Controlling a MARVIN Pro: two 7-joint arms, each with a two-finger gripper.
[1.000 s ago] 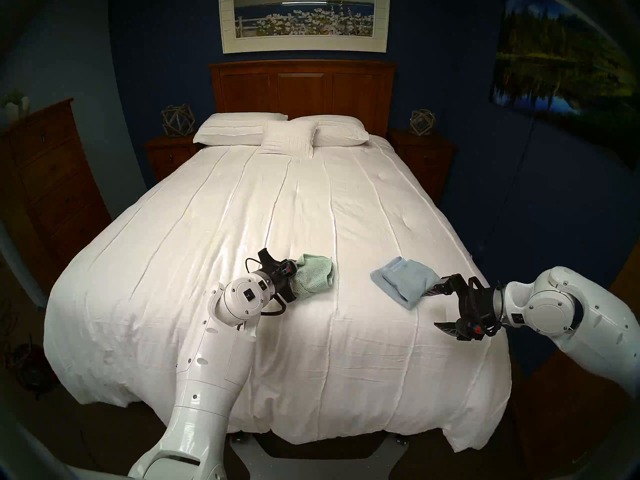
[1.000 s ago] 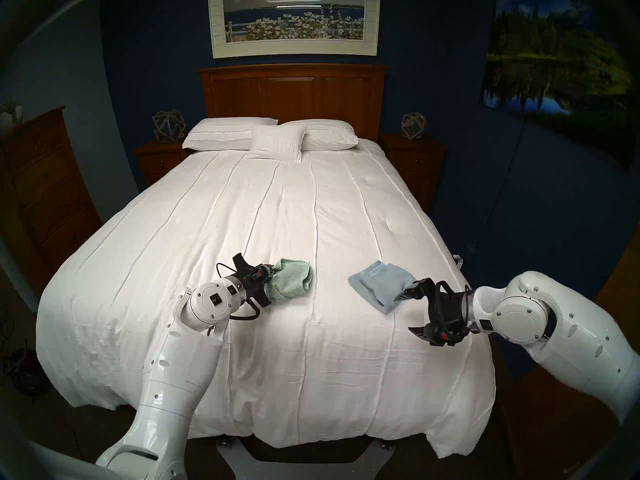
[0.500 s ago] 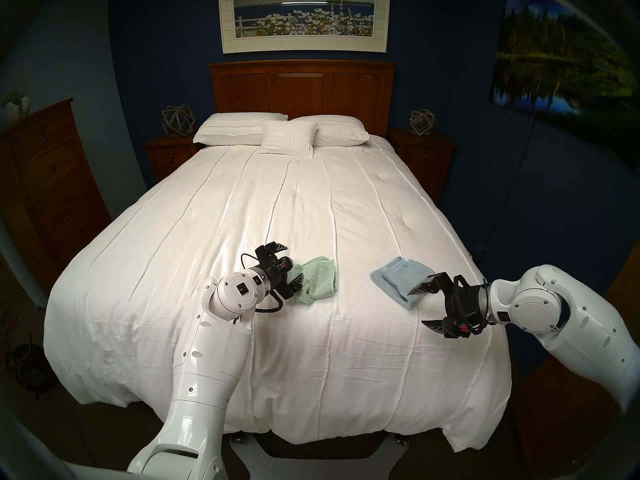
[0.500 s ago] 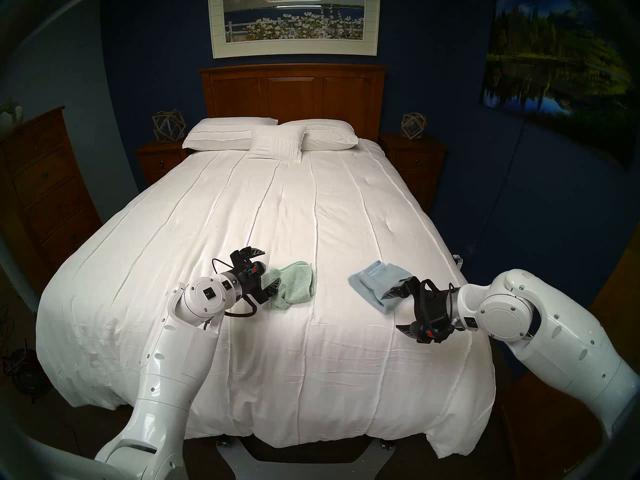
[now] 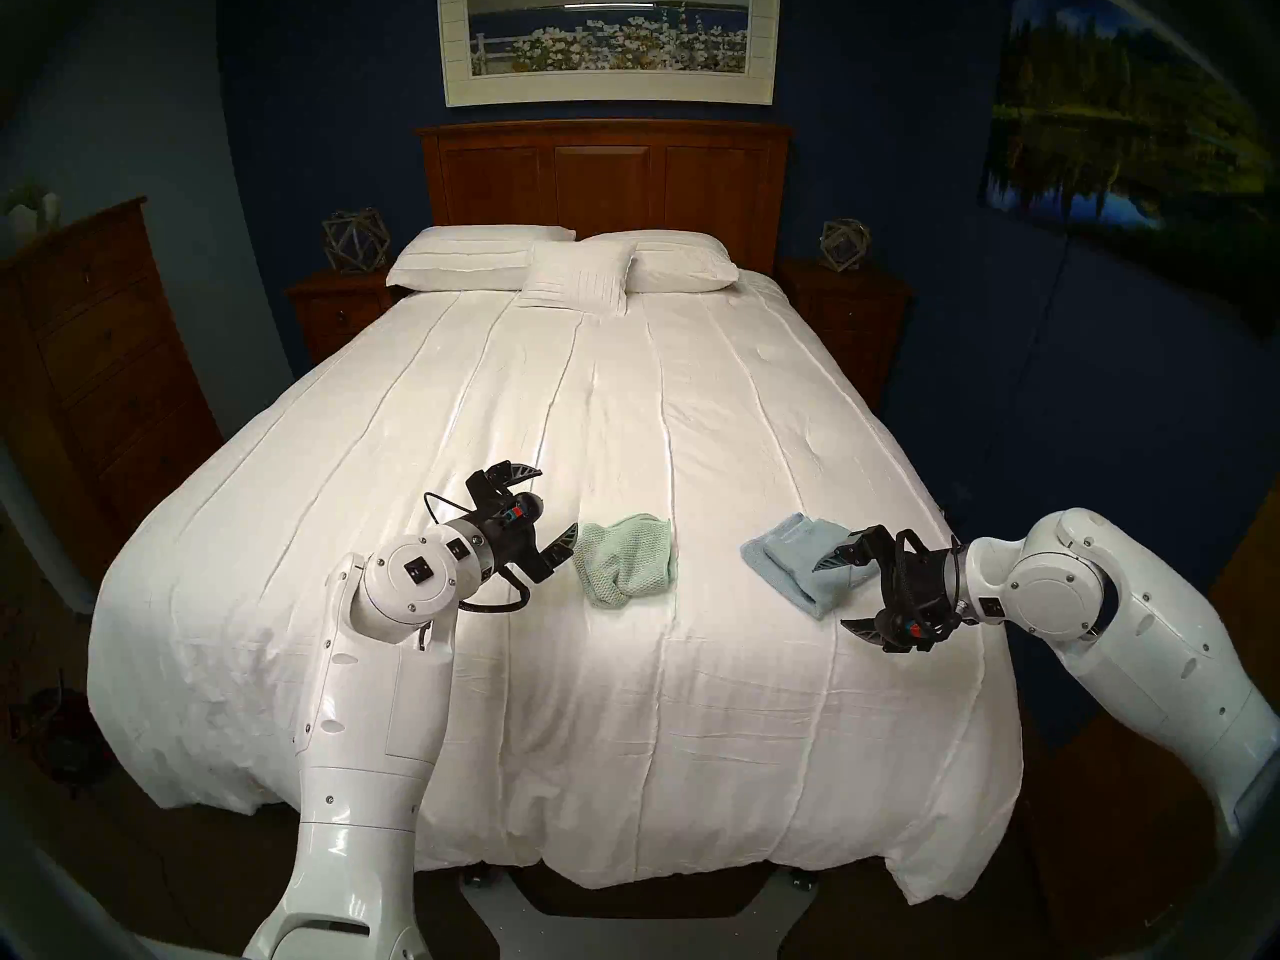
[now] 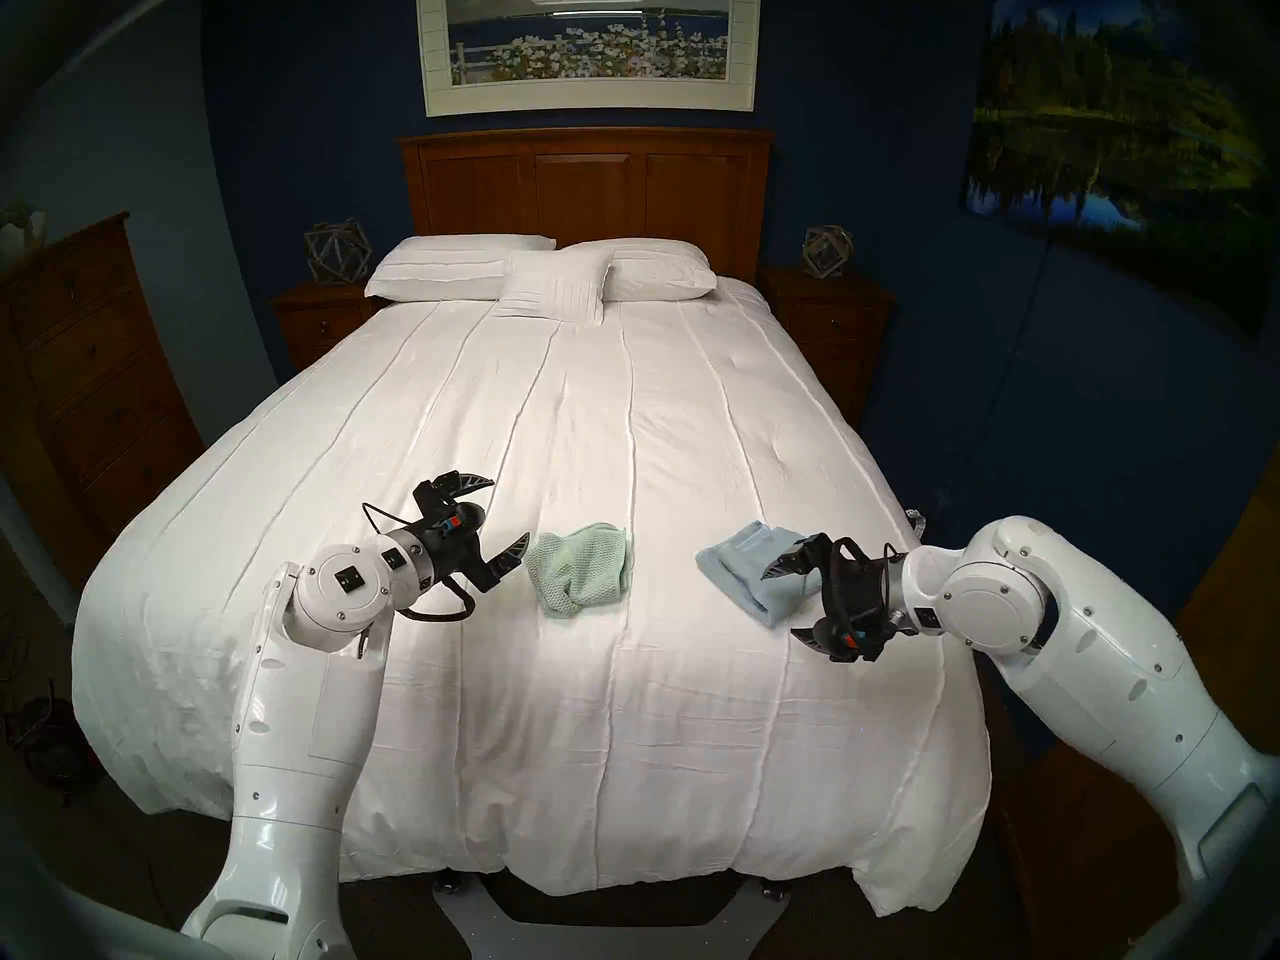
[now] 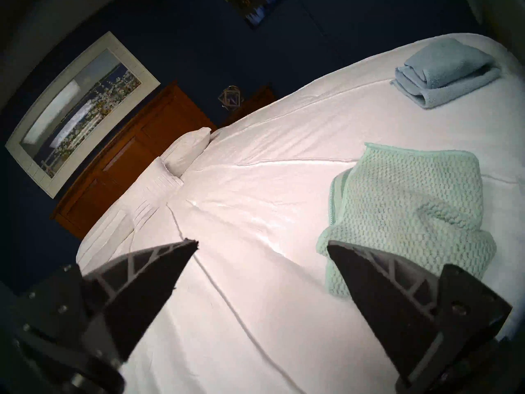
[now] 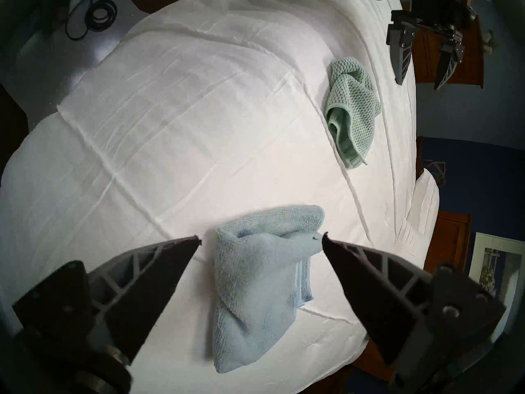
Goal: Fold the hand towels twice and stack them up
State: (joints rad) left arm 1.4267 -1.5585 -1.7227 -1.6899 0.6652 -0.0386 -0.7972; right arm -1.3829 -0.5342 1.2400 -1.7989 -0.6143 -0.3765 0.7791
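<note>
Both towels folded-ish on the bed (image 5: 623,397) — our right tool (image 5: 834,595) gapes empty over the blue towel (image 5: 796,564), left tool (image 5: 547,505) wide too — we'd grab its whole folded edge to stack on the mint waffle towel (image 5: 627,557).

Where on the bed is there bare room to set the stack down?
Bare bedspread runs between the green towel and the pillows, and in the strip between the green and blue towel. It is crowded at the right gripper, over the blue towel.

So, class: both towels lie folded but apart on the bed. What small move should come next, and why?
Probably lower the open right gripper and close on the blue towel: it lies right between the fingers, and still needs stacking with the green towel.
</note>
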